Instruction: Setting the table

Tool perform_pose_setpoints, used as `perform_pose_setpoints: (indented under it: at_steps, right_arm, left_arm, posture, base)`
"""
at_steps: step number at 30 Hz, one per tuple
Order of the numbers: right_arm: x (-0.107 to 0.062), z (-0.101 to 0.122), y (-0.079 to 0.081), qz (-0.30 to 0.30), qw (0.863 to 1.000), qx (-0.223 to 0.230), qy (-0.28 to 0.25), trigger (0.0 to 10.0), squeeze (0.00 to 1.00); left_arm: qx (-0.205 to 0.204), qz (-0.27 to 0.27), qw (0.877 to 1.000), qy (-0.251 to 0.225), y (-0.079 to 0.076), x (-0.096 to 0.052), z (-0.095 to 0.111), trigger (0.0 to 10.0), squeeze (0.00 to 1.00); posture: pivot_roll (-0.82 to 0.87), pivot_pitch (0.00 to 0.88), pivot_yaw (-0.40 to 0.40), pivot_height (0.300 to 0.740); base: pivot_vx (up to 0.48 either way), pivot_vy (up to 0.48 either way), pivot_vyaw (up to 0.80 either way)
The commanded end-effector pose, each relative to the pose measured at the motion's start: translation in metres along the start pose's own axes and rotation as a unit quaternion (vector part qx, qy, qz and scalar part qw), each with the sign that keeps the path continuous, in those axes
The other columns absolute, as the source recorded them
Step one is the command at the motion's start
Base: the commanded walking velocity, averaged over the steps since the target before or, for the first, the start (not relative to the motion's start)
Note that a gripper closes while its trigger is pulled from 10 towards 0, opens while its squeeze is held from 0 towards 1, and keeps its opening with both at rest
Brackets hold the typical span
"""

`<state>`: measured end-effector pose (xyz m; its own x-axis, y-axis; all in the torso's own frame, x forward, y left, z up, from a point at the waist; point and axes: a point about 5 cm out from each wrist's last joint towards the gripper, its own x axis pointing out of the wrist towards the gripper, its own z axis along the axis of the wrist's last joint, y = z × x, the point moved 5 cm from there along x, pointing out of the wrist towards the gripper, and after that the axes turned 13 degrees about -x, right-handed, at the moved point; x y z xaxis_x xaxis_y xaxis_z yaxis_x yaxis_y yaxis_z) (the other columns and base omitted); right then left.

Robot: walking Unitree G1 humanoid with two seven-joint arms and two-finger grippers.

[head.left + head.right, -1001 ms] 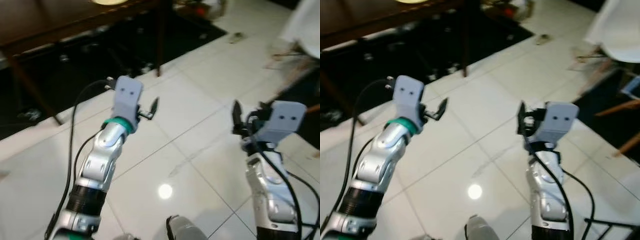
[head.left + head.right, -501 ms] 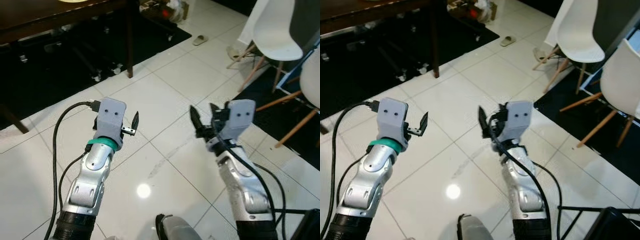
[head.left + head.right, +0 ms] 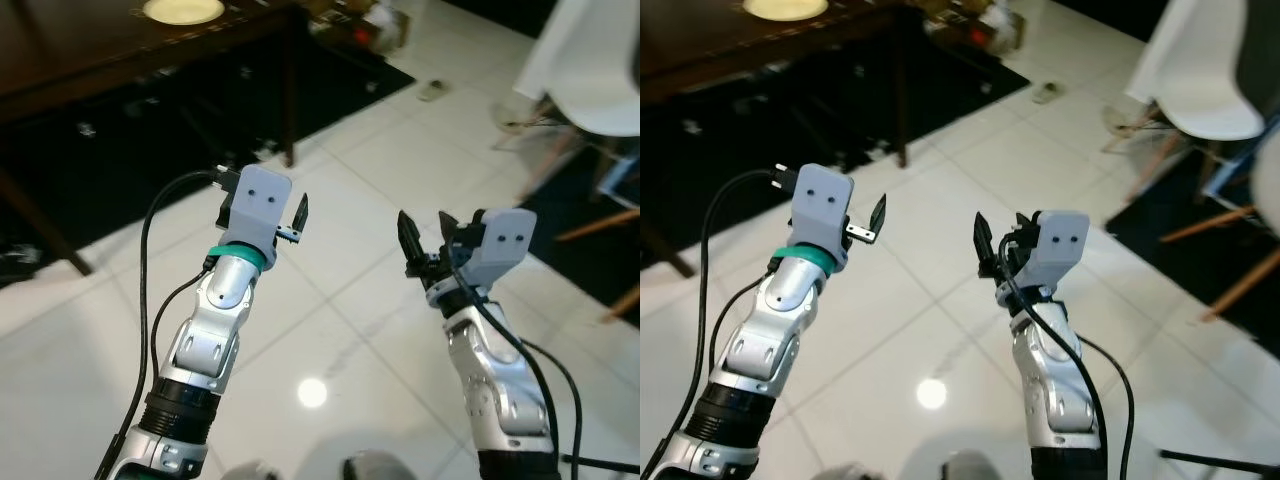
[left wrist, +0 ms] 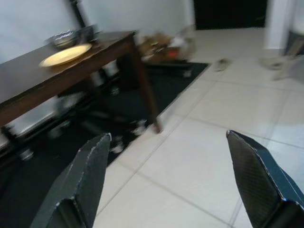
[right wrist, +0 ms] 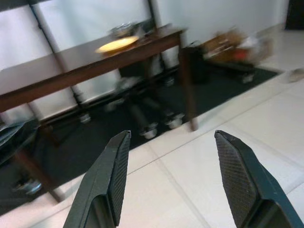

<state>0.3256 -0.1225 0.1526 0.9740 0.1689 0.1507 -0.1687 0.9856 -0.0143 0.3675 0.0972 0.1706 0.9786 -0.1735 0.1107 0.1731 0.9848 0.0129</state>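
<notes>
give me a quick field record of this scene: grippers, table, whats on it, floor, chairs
left gripper: raised over the floor, fingers open, holding nothing
right gripper: raised over the floor, fingers open, holding nothing
table: dark wood, ahead and to the robot's left
plate: pale yellow, on the table
bowl: metallic-looking, on the table behind the plate, blurred
floor: glossy white tiles
rug: dark, under the table
chair: white seat, wooden legs, to the robot's right
slipper: on the tiles beyond the rug

No readable text, labels, brands, numbers or signs anywhere; frames partly blurred.
</notes>
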Motion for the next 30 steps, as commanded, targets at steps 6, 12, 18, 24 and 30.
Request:
perform_pose_setpoints:
  at_steps: [6, 12, 18, 24, 30]
  right_arm:
    - [0.002, 0.0, -0.009, -0.016, 1.0, -0.003, -0.001, 10.0, 0.0]
    - [0.004, 0.008, -0.002, 0.015, 1.0, -0.014, -0.014, 10.0, 0.0]
    - [0.009, 0.03, 0.016, 0.081, 0.994, -0.051, -0.046, 10.0, 0.0]
    - [0.016, 0.049, 0.021, 0.102, 0.99, -0.057, -0.073, 10.0, 0.0]
    - [0.023, 0.061, 0.012, 0.097, 0.99, -0.054, -0.086, 10.0, 0.0]
  left_arm:
    - [0.004, -0.011, 1.0, 0.002, -0.008, 0.002, -0.004, 10.0, 0.0]
    - [0.003, 0.0, 1.0, -0.011, -0.005, 0.003, 0.002, 10.0, 0.0]
    - [-0.011, 0.012, 0.999, -0.041, -0.002, 0.003, 0.012, 10.0, 0.0]
    - [-0.026, 0.033, 0.997, -0.066, -0.002, 0.004, 0.02, 10.0, 0.0]
    - [-0.02, 0.081, 0.994, -0.073, 0.027, 0.011, 0.025, 10.0, 0.0]
  posture:
    - [-0.12, 0.0, 0.088, 0.74]
    - [-0.12, 0.0, 0.09, 0.74]
    - [-0.13, 0.0, 0.084, 0.74]
    - [-0.13, 0.0, 0.069, 0.74]
    - [-0.12, 0.0, 0.061, 0.74]
  base:
    - [0.421, 0.0, 0.0]
    - [0.422, 0.0, 0.0]
    - [0.414, 0.0, 0.0]
    - [0.4, 0.0, 0.0]
    - [0.392, 0.0, 0.0]
